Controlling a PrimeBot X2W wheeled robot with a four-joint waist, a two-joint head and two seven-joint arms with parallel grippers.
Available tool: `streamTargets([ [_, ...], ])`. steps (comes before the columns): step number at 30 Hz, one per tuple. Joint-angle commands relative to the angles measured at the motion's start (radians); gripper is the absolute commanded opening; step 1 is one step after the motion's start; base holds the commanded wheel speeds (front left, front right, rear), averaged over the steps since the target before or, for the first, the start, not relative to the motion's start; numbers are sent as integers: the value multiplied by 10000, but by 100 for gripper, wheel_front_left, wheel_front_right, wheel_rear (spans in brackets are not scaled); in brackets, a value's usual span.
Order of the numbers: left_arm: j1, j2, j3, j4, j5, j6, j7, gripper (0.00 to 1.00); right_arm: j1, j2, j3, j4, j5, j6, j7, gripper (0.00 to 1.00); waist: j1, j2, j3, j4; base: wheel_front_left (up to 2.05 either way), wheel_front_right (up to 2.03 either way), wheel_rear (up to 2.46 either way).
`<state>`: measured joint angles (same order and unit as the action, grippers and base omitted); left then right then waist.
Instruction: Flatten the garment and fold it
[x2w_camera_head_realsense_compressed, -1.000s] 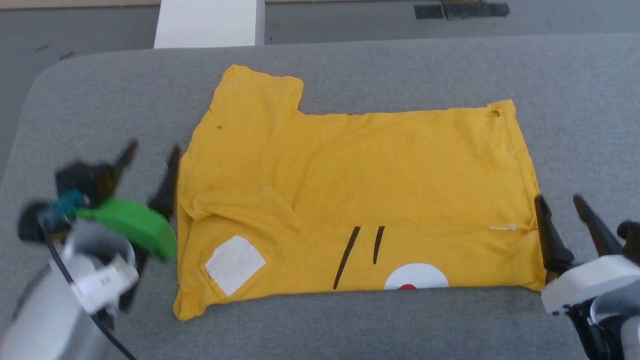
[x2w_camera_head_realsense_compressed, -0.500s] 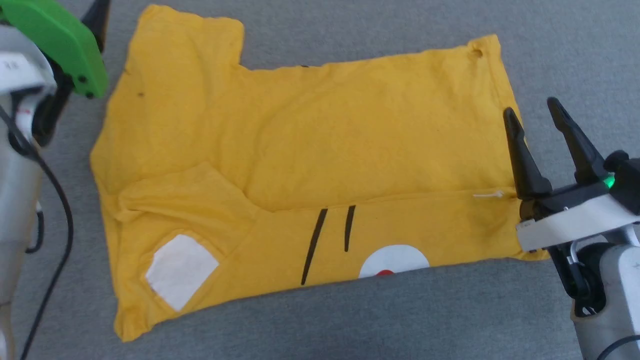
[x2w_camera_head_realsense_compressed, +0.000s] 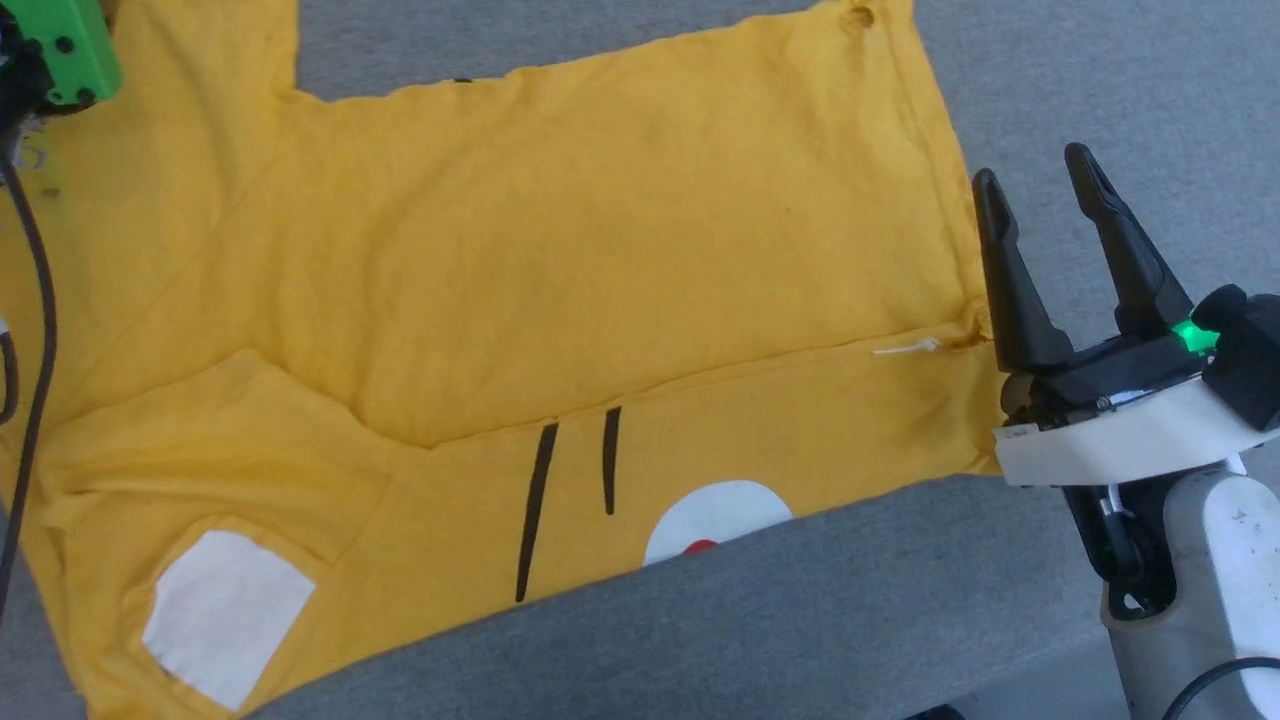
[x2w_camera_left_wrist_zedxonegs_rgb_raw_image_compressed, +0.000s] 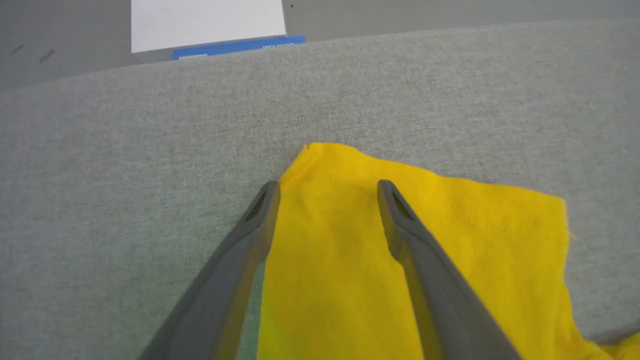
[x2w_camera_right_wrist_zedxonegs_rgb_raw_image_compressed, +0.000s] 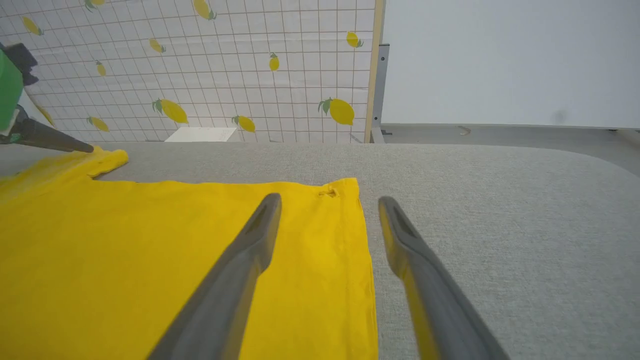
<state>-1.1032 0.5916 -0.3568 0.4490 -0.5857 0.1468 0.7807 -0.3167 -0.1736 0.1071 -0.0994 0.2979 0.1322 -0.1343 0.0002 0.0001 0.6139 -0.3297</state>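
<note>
The mustard-yellow T-shirt (x2w_camera_head_realsense_compressed: 560, 260) lies spread sideways on the grey padded table (x2w_camera_head_realsense_compressed: 1100, 80). A near strip is folded over and shows a white square patch (x2w_camera_head_realsense_compressed: 225, 615), two black lines (x2w_camera_head_realsense_compressed: 540, 500) and a white round patch with a red dot (x2w_camera_head_realsense_compressed: 715, 515). My right gripper (x2w_camera_head_realsense_compressed: 1033, 168) is open at the hem on the right, one finger over the cloth edge and one over the table; the right wrist view shows this gripper (x2w_camera_right_wrist_zedxonegs_rgb_raw_image_compressed: 329, 199) straddling the hem near its far corner. My left gripper (x2w_camera_left_wrist_zedxonegs_rgb_raw_image_compressed: 328, 186) is open over the far sleeve's corner, holding nothing.
A white box with a blue label (x2w_camera_left_wrist_zedxonegs_rgb_raw_image_compressed: 207, 22) stands on the floor beyond the table's far edge. A lemon-printed grid wall (x2w_camera_right_wrist_zedxonegs_rgb_raw_image_compressed: 200, 65) rises behind the table. A black cable (x2w_camera_head_realsense_compressed: 40, 300) hangs along my left arm. A small white tag (x2w_camera_head_realsense_compressed: 905, 348) sits near the hem.
The head camera has tipped down and closer, shifting the whole picture. My left gripper has gone from the shirt's left edge to the far sleeve corner. My right gripper has moved farther along the hem.
</note>
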Motion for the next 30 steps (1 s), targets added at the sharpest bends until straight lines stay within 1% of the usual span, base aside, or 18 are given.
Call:
streamTargets([
  [1, -99, 173, -61, 31, 143, 187, 256, 100, -149, 67, -1, -86, -80, -15, -121, 100, -2, -1, 309, -351, 0, 0, 0],
  [5, 62, 451, -125, -127, 335, 635, 758, 100, -105, 160, -89, -206, -146, -15, -278, 100, -2, -1, 363, -429, 0, 0, 0],
  [6, 107, 523, -152, -176, 395, 692, 803, 92, -102, 174, -102, -226, -160, -15, -296, 100, -2, -1, 373, -436, 0, 0, 0],
  [7, 173, 600, -181, -227, 453, 760, 859, 50, -102, 188, -113, -245, -172, -15, -305, 100, -2, -1, 379, -437, 0, 0, 0],
  [8, 230, 648, -202, -266, 479, 804, 921, 38, -107, 194, -122, -259, -184, -15, -301, 100, -2, -1, 383, -432, 0, 0, 0],
  [9, 294, 706, -229, -337, 504, 825, 971, 22, -117, 195, -130, -274, -200, -15, -293, 100, -2, -1, 388, -423, 0, 0, 0],
  [10, 341, 741, -233, -398, 503, 835, 988, 0, -129, 190, -131, -281, -217, -15, -281, 100, -2, -1, 388, -411, 0, 0, 0],
  [16, 547, 785, -161, -755, 266, 736, 963, 0, -506, 75, -65, -257, -300, -15, 15, 100, -2, -1, 424, -301, 0, 0, 0],
  [19, 599, 752, -136, -847, 170, 669, 852, 0, -1143, 7, -85, -63, -270, -15, 450, 100, -2, -1, 425, -259, 0, 0, 0],
  [23, 685, 663, -205, -901, 113, 642, 815, 0, -2775, -23, -120, 885, -91, -15, 1897, 100, -2, -1, 369, -196, 0, 0, 0],
  [25, 682, 641, -260, -942, 114, 627, 849, 0, -3743, 173, -342, 1653, 130, -15, 2762, 100, -2, -1, 384, -134, 0, 0, 0],
  [30, 601, 406, -353, -1050, 35, 586, 786, 0, -5972, 606, -983, 4044, 102, -15, 5796, 100, -2, -1, 512, 163, 0, 0, 0],
])
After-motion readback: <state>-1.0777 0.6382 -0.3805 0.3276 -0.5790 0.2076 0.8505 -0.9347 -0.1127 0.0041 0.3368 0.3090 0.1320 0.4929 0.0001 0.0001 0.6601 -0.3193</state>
